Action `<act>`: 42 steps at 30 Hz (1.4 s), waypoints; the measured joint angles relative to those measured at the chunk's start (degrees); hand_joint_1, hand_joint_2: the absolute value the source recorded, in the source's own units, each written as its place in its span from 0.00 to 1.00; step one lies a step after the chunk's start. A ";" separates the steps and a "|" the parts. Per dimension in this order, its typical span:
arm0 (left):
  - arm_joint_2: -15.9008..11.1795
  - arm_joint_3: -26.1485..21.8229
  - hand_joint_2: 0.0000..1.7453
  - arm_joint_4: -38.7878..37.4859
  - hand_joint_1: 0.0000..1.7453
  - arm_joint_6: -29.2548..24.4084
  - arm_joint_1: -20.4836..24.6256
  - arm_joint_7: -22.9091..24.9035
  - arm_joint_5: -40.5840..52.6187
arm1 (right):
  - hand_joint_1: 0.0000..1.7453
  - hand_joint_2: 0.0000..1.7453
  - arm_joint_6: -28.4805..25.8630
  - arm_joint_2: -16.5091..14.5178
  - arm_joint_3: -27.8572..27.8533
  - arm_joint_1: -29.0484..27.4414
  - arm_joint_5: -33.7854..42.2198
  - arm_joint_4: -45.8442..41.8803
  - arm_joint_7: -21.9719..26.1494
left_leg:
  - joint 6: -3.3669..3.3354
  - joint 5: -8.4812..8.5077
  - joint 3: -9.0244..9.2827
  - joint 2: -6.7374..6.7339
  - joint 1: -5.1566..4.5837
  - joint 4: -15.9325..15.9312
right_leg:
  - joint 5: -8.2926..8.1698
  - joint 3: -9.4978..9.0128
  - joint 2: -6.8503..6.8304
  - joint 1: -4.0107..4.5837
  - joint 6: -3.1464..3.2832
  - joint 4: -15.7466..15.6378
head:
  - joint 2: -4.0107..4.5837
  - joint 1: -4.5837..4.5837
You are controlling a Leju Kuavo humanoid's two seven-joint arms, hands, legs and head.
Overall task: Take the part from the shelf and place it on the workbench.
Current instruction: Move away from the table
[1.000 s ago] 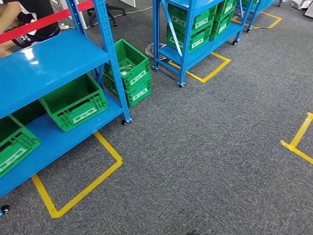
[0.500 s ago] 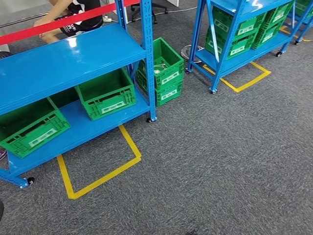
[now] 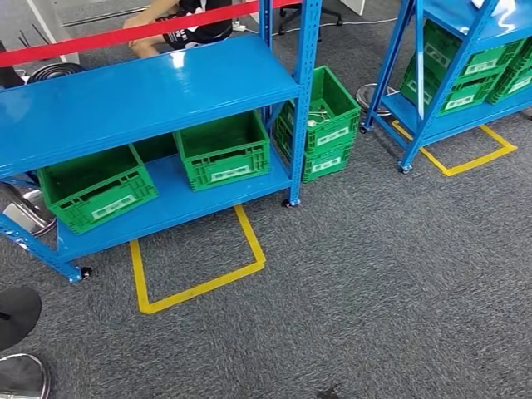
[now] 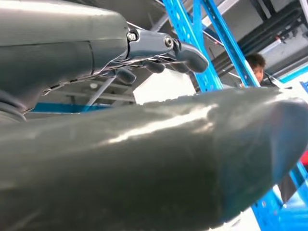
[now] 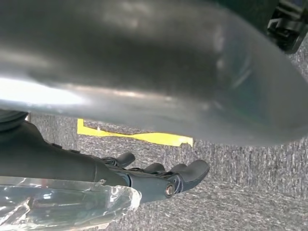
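Note:
The blue shelf (image 3: 144, 91) stands ahead on the left, its upper board bare. On its lower board sit two green crates (image 3: 223, 150) (image 3: 94, 187); I cannot make out a part inside them. Beside the shelf's right post, two stacked green crates (image 3: 320, 125) stand on the floor, with small pale items in the top one. My left hand (image 4: 160, 48) hangs with its fingers stretched out and holds nothing. My right hand (image 5: 156, 175) also has its fingers out over the carpet, nothing between them. Clear plastic film (image 5: 61, 204) lies along that hand's back.
A second blue shelf (image 3: 439, 75) with green crates stands at the right. Yellow tape (image 3: 194, 287) marks a floor bay before the near shelf. A red bar (image 3: 125, 33) and a person (image 3: 188, 21) are behind it. A round stool base (image 3: 16, 316) sits at the lower left.
The whole picture has shifted right: the camera has turned left, bringing the near shelf to the middle. The things themselves have not moved.

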State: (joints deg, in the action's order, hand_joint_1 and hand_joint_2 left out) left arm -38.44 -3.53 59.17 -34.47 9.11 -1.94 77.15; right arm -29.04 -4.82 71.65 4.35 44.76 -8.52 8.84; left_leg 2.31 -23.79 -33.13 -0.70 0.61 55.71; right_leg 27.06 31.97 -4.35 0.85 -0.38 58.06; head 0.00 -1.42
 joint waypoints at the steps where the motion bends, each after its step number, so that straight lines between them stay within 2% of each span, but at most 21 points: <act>1: -0.02 -0.02 0.00 0.01 0.00 0.00 -0.14 0.04 -0.02 | 0.00 0.00 -0.01 -0.01 0.00 0.03 0.11 0.00 -0.03 | -0.31 0.06 0.02 0.12 0.09 -0.09 | 0.05 0.00 0.01 -0.03 -0.28 -0.05 | 0.00 -0.01; 3: -0.05 -0.10 0.00 0.09 0.00 -0.01 -0.13 0.10 -0.20 | 0.00 0.00 -0.03 -0.01 0.00 0.04 0.29 0.00 -0.10 | -0.91 0.20 0.13 0.35 0.38 -0.29 | 1.33 0.94 1.44 -0.16 -0.97 1.80 | 0.00 -0.09; 6: 0.47 -0.09 0.00 0.19 0.00 1.33 0.19 -0.69 -2.66 | 0.00 0.00 -0.03 0.00 0.00 -0.10 0.70 0.00 -0.31 | -1.48 0.21 0.10 0.59 0.55 -0.36 | 6.16 6.17 3.91 -0.41 -1.67 12.43 | 0.00 -0.23; 7: 0.80 -0.04 0.00 0.19 0.00 2.34 0.37 -1.19 -4.07 | 0.00 0.00 -0.02 0.01 0.00 -0.20 0.90 0.00 -0.43 | -1.54 0.20 0.08 0.72 0.55 -0.35 | 7.02 7.83 4.09 -0.42 -1.75 15.50 | 0.00 -0.24; 8: 1.15 0.03 0.00 0.17 0.00 3.49 0.67 -1.60 -5.33 | 0.00 0.00 -0.01 0.01 0.00 -0.29 1.11 0.00 -0.52 | -1.54 0.20 0.08 0.92 0.55 -0.34 | 6.82 8.61 4.14 -0.42 -1.77 16.67 | 0.00 -0.25; 9: 1.48 0.12 0.00 0.13 0.00 4.49 1.07 -1.79 -6.19 | 0.00 0.00 -0.01 0.01 0.00 -0.34 1.27 0.00 -0.59 | -1.53 0.20 0.11 1.15 0.58 -0.32 | 5.53 8.26 4.16 -0.42 -1.72 15.48 | 0.00 -0.23; 12: 2.08 0.40 0.00 -0.07 0.00 5.91 2.36 -1.53 -6.92 | 0.00 0.00 -0.02 0.01 -0.01 -0.26 1.45 0.00 -0.63 | -1.12 0.10 0.19 1.78 0.63 -0.14 | 0.00 2.89 4.64 -0.55 -1.40 3.97 | 0.00 -0.26; 14: 2.20 0.53 0.00 -0.09 0.00 5.77 2.82 -1.32 -7.09 | 0.00 0.00 -0.03 -0.01 -0.04 -0.17 1.45 0.00 -0.61 | -0.73 0.13 0.00 2.00 0.47 0.07 | -0.99 1.04 5.08 -0.65 -1.08 0.25 | 0.00 -0.20; 18: 2.27 0.56 0.00 -0.09 0.00 5.36 3.07 -1.04 -7.44 | 0.00 0.00 0.00 -0.01 -0.13 -0.31 1.45 0.00 -0.32 | -1.97 0.60 -0.11 2.04 0.36 -0.09 | -1.31 1.15 5.28 -0.66 -0.75 0.09 | 0.00 -0.09; 19: 2.27 0.56 0.00 -0.08 0.00 5.33 3.11 -1.01 -7.52 | 0.00 0.00 0.03 -0.01 -0.15 -0.33 1.44 0.00 -0.21 | -2.03 0.66 -0.05 2.02 0.36 -0.26 | -1.31 1.19 5.33 -0.60 -0.61 0.10 | 0.00 -0.09; 22: 2.27 0.56 0.00 -0.05 0.00 5.42 3.13 -0.92 -7.56 | 0.00 0.00 0.01 -0.01 -0.15 -0.32 1.04 0.00 -0.14 | -1.36 0.88 0.04 1.96 0.45 -0.70 | -1.27 1.33 5.36 -0.43 -0.15 0.13 | 0.00 -0.10; 25: 2.27 0.57 0.00 -0.04 0.00 5.49 3.13 -0.78 -7.18 | 0.00 0.00 -0.34 -0.01 -0.09 -0.30 0.23 0.00 -0.63 | -0.80 0.81 -0.11 1.95 0.51 -0.67 | -1.34 1.44 5.25 -0.46 -0.05 0.13 | 0.00 -0.11; 31: 1.98 0.56 0.00 -0.04 0.00 5.35 3.20 -0.50 -6.40 | 0.00 0.00 -1.50 -0.02 0.42 -0.17 -0.88 0.00 -1.57 | -1.22 1.04 -0.10 2.07 0.43 -1.11 | -1.31 1.41 4.94 -0.65 -0.99 0.00 | 0.00 -0.13; 33: 1.84 0.55 0.00 -0.04 0.00 5.28 3.42 -0.37 -6.21 | 0.00 0.00 -1.64 -0.01 0.63 -0.09 -0.91 0.00 -1.65 | -1.31 1.50 0.31 2.34 0.81 -1.89 | 0.77 2.73 4.82 -0.61 -1.52 2.98 | 0.00 -0.32; 35: 1.97 0.68 0.00 -0.05 0.00 5.26 3.55 -0.30 -6.04 | 0.00 0.00 -1.68 -0.01 0.71 -0.06 -0.79 0.00 -1.67 | -1.32 1.58 0.28 2.81 0.95 -1.98 | 4.52 5.94 4.81 -0.81 -2.01 10.11 | 0.00 -0.51; 36: 2.09 0.78 0.00 -0.07 0.00 5.26 3.52 -0.28 -5.99 | 0.00 0.00 -1.67 -0.01 0.72 -0.07 -0.72 0.00 -1.68 | -1.30 1.59 0.22 3.13 0.99 -1.96 | 5.83 7.51 4.81 -0.91 -2.21 13.48 | 0.00 -0.55; 37: 2.22 0.87 0.00 -0.08 0.00 5.24 3.50 -0.28 -5.97 | 0.00 0.00 -1.67 -0.01 0.72 -0.10 -0.66 0.00 -1.68 | -1.25 1.61 0.18 3.55 1.05 -1.95 | 6.17 8.33 4.81 -0.99 -2.39 15.26 | 0.00 -0.55; 38: 2.33 0.93 0.00 -0.09 0.00 5.21 3.50 -0.27 -5.95 | 0.00 0.00 -1.67 -0.01 0.72 -0.13 -0.62 0.00 -1.69 | -1.12 1.62 0.15 4.06 1.17 -1.90 | 5.37 8.05 4.86 -1.08 -2.55 14.75 | 0.00 -0.56; 39: 2.44 0.96 0.00 -0.10 0.00 5.16 3.51 -0.25 -5.93 | 0.00 0.00 -1.67 0.00 0.72 -0.15 -0.60 0.00 -1.69 | -0.91 1.60 0.15 4.63 1.32 -1.81 | 3.61 6.56 5.05 -1.23 -2.70 11.87 | 0.00 -0.55; 40: 2.51 0.97 0.00 -0.11 0.00 5.10 3.56 -0.22 -5.92 | 0.00 0.00 -1.66 0.01 0.72 -0.15 -0.59 0.00 -1.69 | -0.59 1.54 0.10 5.20 1.48 -1.61 | 1.73 4.41 5.91 -1.50 -2.89 7.69 | 0.00 -0.56; 42: 2.51 0.95 0.00 -0.10 0.00 4.96 3.71 -0.11 -5.91 | 0.00 0.00 -1.62 -0.03 0.72 -0.07 -0.53 0.00 -1.67 | 0.23 1.44 -0.38 6.33 1.60 -1.03 | -0.16 1.04 8.17 -1.85 -2.82 1.59 | 0.00 -0.60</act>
State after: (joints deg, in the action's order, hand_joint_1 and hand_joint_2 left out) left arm -35.93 -2.58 59.06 -29.51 12.82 -2.05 71.24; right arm -30.67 -4.85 72.37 4.28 44.23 -8.52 7.17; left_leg 2.54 -22.35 -33.51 5.64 2.21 54.68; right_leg 26.90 33.01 3.82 -1.00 -3.19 59.66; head 0.00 -2.02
